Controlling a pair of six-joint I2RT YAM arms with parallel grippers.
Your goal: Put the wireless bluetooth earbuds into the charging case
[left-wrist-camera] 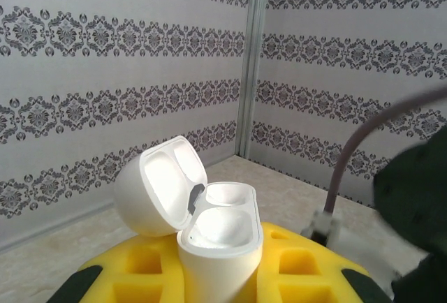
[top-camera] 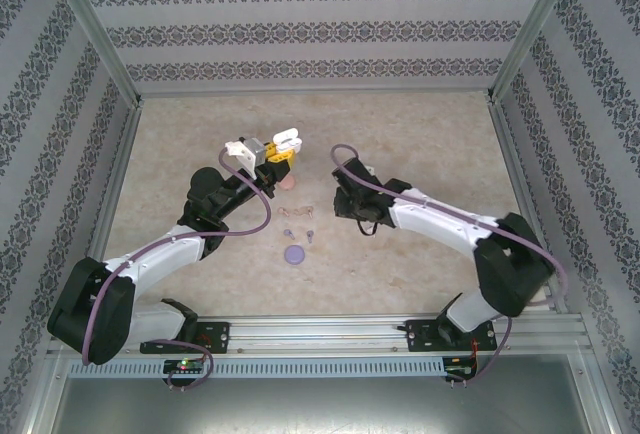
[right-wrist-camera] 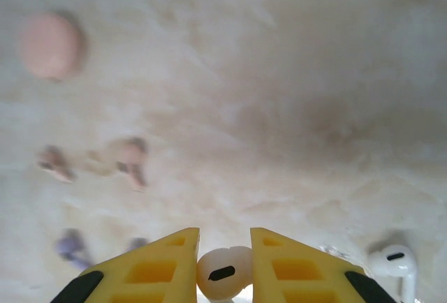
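The right gripper [right-wrist-camera: 223, 272] is almost closed, its yellow fingers pinching a white earbud [right-wrist-camera: 222, 275] by the head; how the stem is turned cannot be read here. Just beside it on the table [right-wrist-camera: 279, 107] lies the second white earbud [right-wrist-camera: 391, 264]. Farther off are the pinkish earbuds [right-wrist-camera: 131, 159] and a pink case [right-wrist-camera: 50, 45]. The left gripper [left-wrist-camera: 220, 278] is clamped on the white charging case [left-wrist-camera: 222, 227], lid tipped open and both sockets empty. Recommended procedure: carry the earbud above one socket, point the stem down and lower it straight — release only once it is seated, with the case held rigid.
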